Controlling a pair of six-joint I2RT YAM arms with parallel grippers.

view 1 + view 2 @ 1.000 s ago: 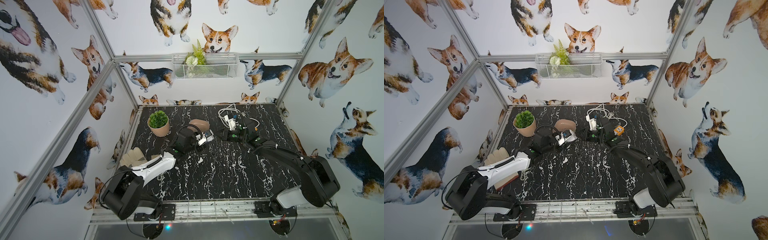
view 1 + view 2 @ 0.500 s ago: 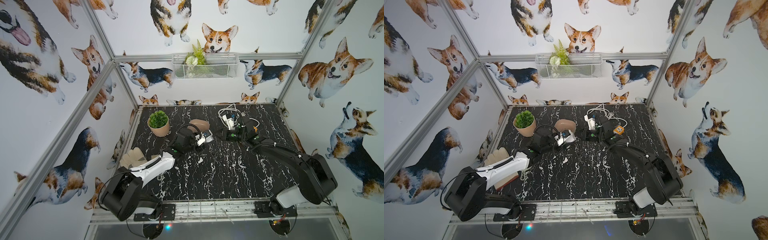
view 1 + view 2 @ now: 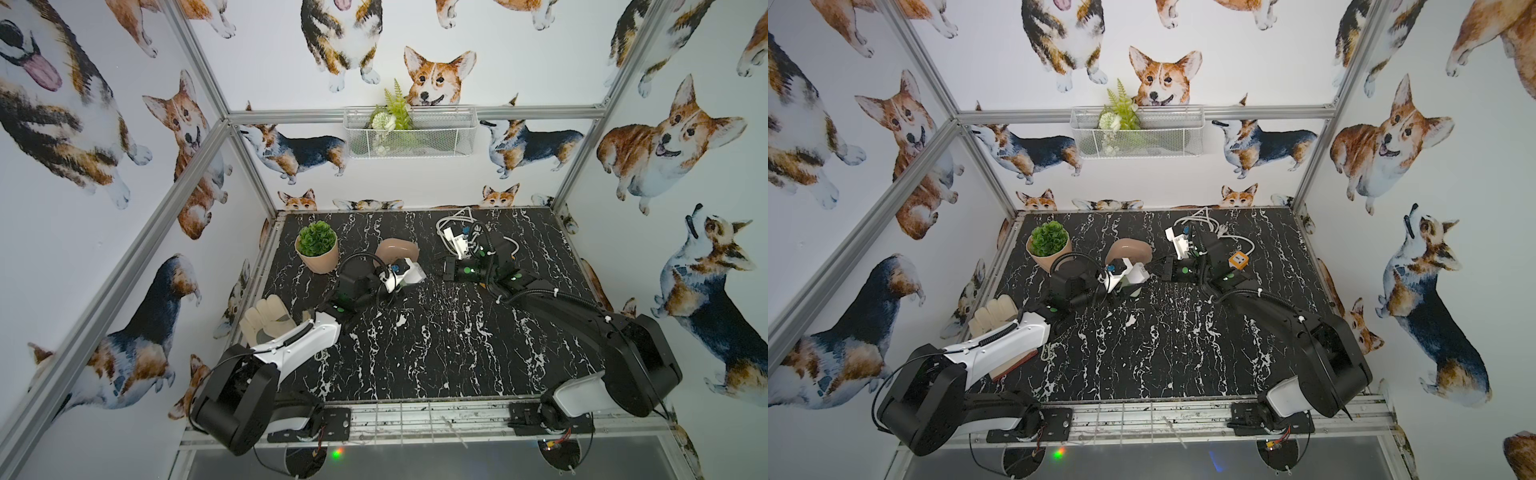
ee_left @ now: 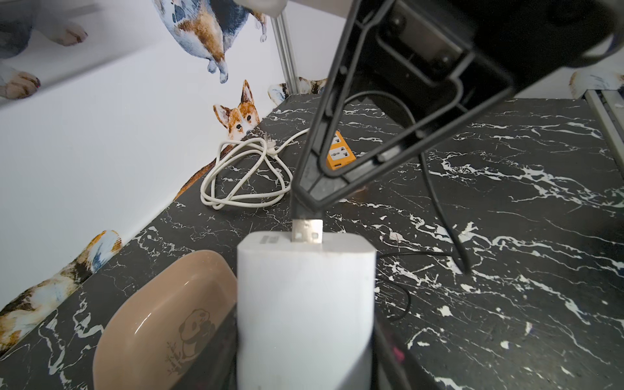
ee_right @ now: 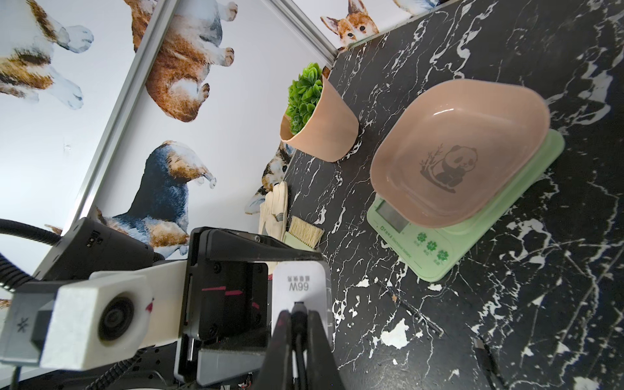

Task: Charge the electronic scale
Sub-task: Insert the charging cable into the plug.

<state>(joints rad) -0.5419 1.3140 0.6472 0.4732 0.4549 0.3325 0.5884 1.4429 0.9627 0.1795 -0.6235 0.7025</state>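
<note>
While the left gripper (image 4: 304, 341) grasps the white adapter (image 4: 305, 277), the right gripper (image 4: 305, 202) pinches the USB plug (image 4: 306, 232) at its port; the electronic scale (image 5: 435, 246) stands near the potted plant (image 5: 320, 125).

Right gripper (image 4: 305, 202) pinching USB plug (image 4: 306, 231), holding its metal end at top face of white adapter (image 4: 305, 304). Panda tray (image 4: 145, 320) sitting just beside adapter. Coiled white cable (image 4: 243, 175) and orange power strip (image 4: 339, 156) lying behind, near wall.
</note>
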